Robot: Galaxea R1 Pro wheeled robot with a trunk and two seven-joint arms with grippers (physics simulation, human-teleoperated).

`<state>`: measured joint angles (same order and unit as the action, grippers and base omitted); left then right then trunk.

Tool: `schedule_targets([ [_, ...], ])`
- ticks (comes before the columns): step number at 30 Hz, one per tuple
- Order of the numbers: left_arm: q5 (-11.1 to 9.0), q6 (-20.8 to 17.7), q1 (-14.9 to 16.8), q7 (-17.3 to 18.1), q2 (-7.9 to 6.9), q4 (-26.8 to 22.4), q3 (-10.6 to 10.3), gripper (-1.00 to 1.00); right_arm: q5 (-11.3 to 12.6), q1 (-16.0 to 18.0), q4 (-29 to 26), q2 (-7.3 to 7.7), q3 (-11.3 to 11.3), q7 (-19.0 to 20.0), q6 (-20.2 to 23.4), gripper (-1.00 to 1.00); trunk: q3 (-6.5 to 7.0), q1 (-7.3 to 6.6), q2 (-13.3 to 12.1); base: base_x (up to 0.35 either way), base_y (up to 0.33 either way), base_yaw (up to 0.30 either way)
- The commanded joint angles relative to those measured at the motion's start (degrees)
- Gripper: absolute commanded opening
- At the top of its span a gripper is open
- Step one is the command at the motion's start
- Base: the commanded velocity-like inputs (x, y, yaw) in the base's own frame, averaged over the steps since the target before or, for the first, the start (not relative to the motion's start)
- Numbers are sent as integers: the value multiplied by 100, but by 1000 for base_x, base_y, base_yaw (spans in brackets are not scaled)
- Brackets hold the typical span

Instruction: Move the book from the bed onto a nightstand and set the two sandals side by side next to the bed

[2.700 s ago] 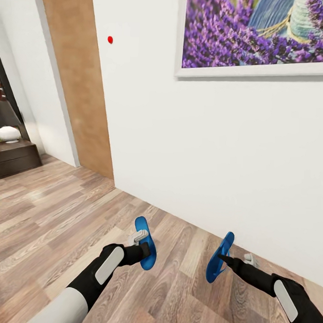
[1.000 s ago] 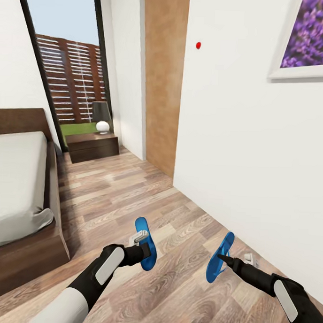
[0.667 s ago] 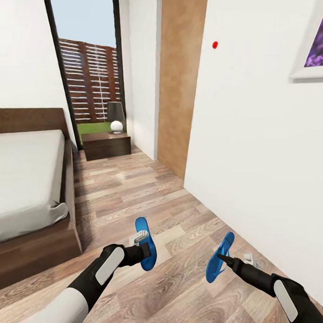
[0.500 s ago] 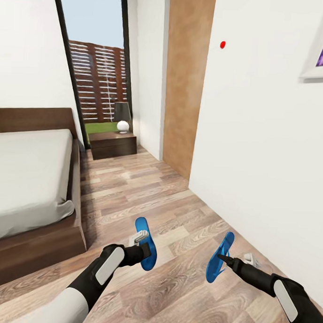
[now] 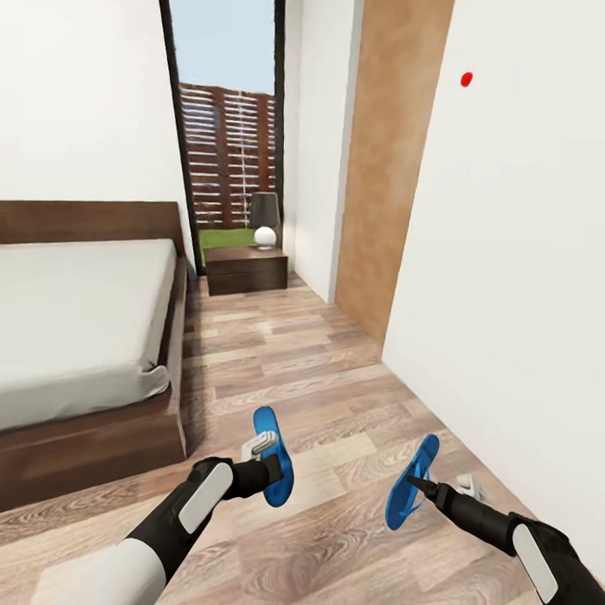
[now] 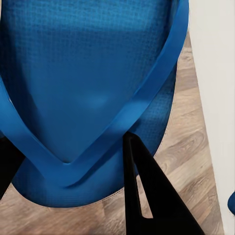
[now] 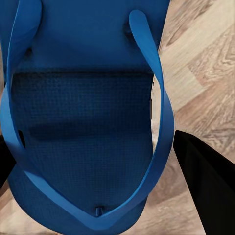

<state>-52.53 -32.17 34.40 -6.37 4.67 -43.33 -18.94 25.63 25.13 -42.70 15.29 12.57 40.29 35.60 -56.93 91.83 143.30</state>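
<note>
Arms reach forward and low over the wood-plank floor (image 5: 274, 354), the left gripper (image 5: 265, 464) with its fingers closed on one blue sandal (image 5: 272, 455) held fairly flat, the right gripper (image 5: 420, 485) pinching the other sandal (image 5: 411, 481) tilted on edge. Both sandals hang clear of the floor, well apart from each other. Ahead to the left lies the bed (image 5: 73, 319), beyond it a nightstand (image 5: 247, 270) bearing a lamp (image 5: 266, 220) before the tall window (image 5: 224, 114), while a white wall (image 5: 523, 286) and brown door (image 5: 392, 157) run close along the right.
</note>
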Motion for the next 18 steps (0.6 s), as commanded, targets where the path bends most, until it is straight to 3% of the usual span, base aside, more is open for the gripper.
schedule_targets([
  [1,-55,-14,3,-66,-1,-8,-13,-100,32,1,-2,0,10,5,44,-100,-6,0,2,89,-106,243],
  [18,-55,27,0,-57,15,55,-13,-100,26,2,-2,0,5,5,44,-100,-6,0,2,161,-106,74],
])
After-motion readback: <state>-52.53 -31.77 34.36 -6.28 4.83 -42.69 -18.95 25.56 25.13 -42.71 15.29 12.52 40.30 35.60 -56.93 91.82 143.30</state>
